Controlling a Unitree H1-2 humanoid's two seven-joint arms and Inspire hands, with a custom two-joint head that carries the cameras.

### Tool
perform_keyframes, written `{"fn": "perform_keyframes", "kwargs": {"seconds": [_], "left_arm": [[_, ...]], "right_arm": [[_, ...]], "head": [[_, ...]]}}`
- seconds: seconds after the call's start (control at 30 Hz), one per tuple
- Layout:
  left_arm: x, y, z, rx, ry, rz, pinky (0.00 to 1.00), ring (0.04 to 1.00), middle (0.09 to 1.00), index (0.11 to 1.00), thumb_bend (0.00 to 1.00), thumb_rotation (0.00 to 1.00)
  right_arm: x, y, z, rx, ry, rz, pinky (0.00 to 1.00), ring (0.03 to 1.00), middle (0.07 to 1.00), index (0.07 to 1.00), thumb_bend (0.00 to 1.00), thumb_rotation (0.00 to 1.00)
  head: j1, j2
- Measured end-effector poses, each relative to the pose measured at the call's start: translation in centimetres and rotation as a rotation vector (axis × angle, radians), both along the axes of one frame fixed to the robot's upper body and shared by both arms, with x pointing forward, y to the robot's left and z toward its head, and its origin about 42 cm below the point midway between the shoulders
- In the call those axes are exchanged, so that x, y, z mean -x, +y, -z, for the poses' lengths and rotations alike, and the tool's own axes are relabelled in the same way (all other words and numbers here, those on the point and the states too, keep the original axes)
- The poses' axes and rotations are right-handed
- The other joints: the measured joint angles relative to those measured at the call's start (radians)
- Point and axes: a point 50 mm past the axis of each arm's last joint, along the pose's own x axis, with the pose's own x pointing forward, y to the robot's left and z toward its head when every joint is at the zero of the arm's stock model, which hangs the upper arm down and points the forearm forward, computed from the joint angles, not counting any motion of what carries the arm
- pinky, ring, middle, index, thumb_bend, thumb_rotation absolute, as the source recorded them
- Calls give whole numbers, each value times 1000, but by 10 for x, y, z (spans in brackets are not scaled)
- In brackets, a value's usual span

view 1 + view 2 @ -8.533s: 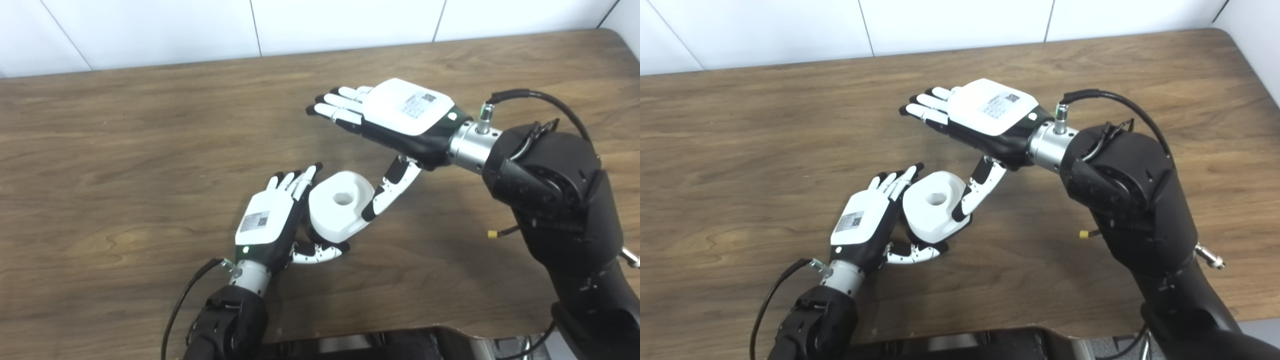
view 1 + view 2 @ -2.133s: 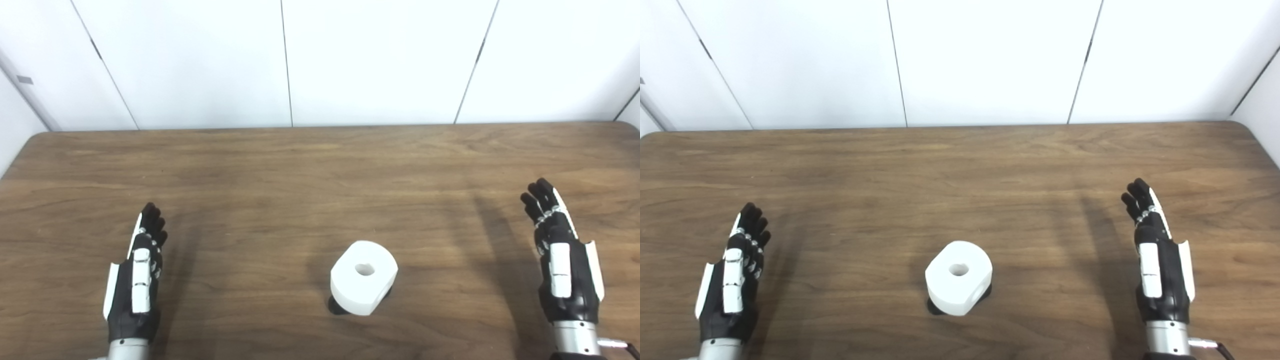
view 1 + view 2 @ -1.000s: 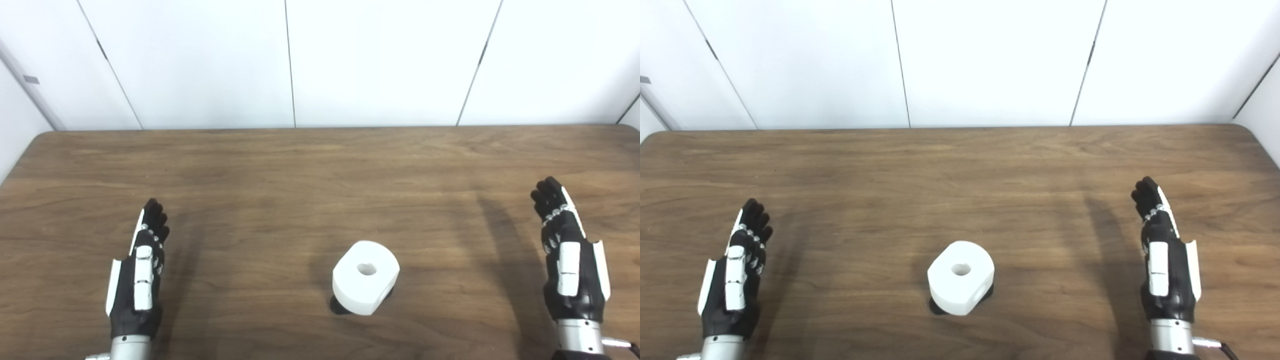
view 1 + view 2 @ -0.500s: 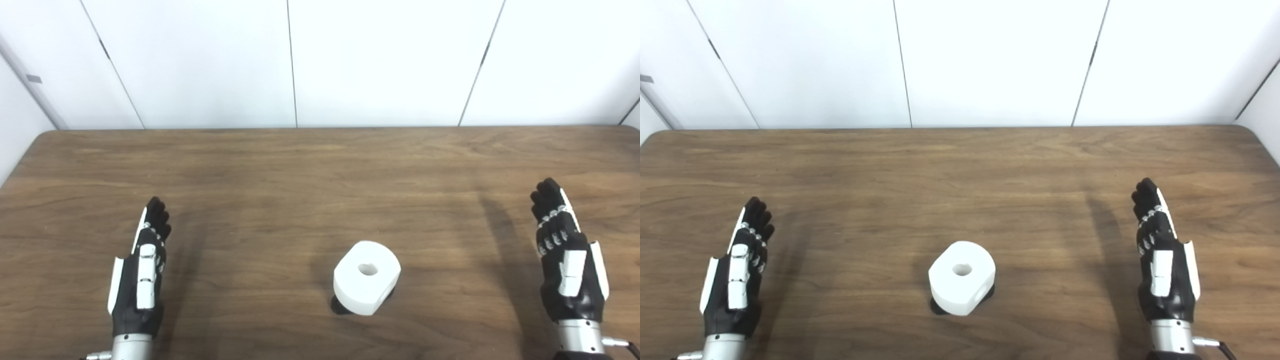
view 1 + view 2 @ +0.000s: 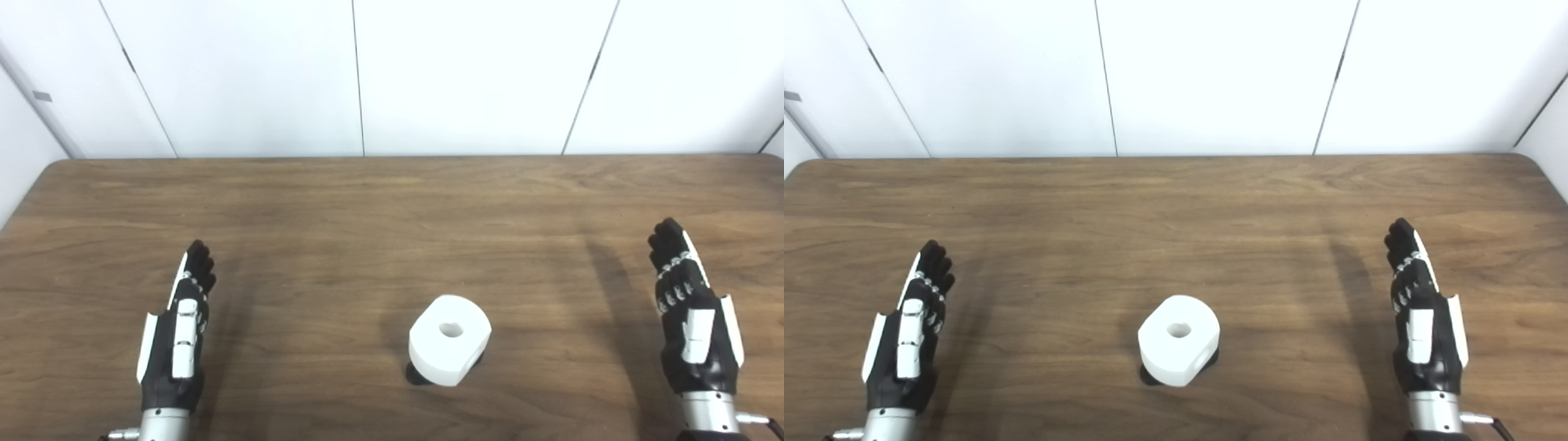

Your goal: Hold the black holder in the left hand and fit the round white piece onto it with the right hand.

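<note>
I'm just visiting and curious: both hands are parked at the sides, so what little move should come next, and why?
Probably none, beyond lowering the hands to rest. The round white piece already sits on the black holder, and both the left hand and right hand are open and well clear of it.

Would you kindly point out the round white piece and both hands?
round white piece (image 5: pixel 450 340), left eye view, top face.
left hand (image 5: pixel 174 343), left eye view, thumb side.
right hand (image 5: pixel 1424 334), right eye view, thumb side.
</note>
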Motion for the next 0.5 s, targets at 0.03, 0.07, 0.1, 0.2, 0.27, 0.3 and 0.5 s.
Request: {"fn": "perform_keyframes", "kwargs": {"seconds": [0.03,0.07,0.1,0.2,0.27,0.3,0.5], "left_arm": [[0,0,0,0,0,0,1000,1000,1000,1000,360,1000],[0,0,0,0,0,0,1000,1000,1000,1000,364,1000],[0,0,0,0,0,0,1000,1000,1000,1000,367,1000],[0,0,0,2,5,-1,1000,1000,1000,1000,380,989],[-1,0,1,7,15,-1,1000,1000,1000,1000,380,995],[-1,0,1,8,17,-1,1000,1000,1000,1000,380,998],[-1,0,1,8,17,-3,1000,1000,1000,1000,363,1000]], "right_arm": [[0,0,0,1,1,0,1000,964,964,944,646,1000],[0,0,0,2,1,0,1000,964,964,944,646,1000],[0,0,0,3,2,0,1000,965,965,945,647,1000],[0,0,0,5,4,-1,1000,967,968,948,640,1000],[0,0,0,5,4,-2,1000,965,969,950,627,1000],[0,0,0,5,4,-5,1000,966,970,951,621,1000],[-1,0,0,4,4,-10,1000,969,970,950,605,1000]], "head": [[2,0],[5,-2],[5,-2],[9,-3],[9,-3],[11,-6],[18,-6]]}}
